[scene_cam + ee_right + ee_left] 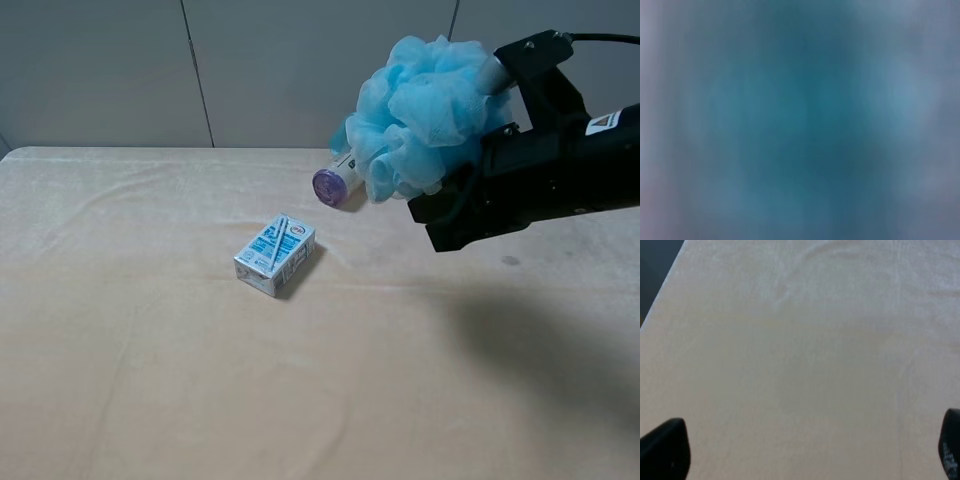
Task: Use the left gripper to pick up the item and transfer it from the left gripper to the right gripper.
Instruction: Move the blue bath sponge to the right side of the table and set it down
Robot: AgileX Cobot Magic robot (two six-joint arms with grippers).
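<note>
The item, a fluffy light blue bath pouf, hangs in the air above the back right of the table. My right gripper, on the black arm with the white-orange label, is shut on it, its jaws buried in the mesh. The right wrist view shows only blurred blue mesh close to the lens. My left gripper is out of the exterior view. In the left wrist view its two black fingertips stand wide apart and empty over bare cloth.
A blue-white drink carton lies near the middle of the beige-covered table. A purple-lidded can lies on its side just behind it, below the pouf. A grey wall stands behind the table.
</note>
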